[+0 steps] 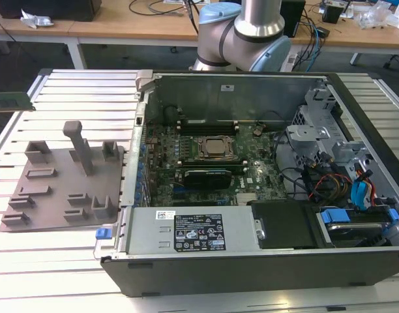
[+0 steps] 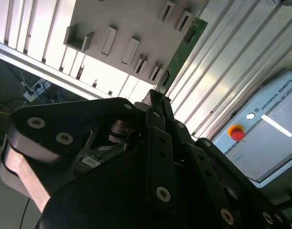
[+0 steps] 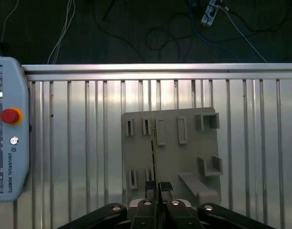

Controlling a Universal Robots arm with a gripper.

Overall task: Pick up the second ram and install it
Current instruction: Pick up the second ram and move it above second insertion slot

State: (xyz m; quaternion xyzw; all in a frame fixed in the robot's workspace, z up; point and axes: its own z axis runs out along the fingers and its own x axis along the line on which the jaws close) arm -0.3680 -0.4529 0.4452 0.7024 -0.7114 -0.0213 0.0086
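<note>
While pinching the ram [image 2: 184,47] edge-on between gripper [image 3: 157,186] fingers closed tight on it, hovers over the holder [image 3: 184,152], well apart from the case [image 1: 251,267]: pickup done, seating in a slot [image 1: 206,124] not yet.

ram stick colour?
The ram is green. It shows best in the second wrist view.
</note>
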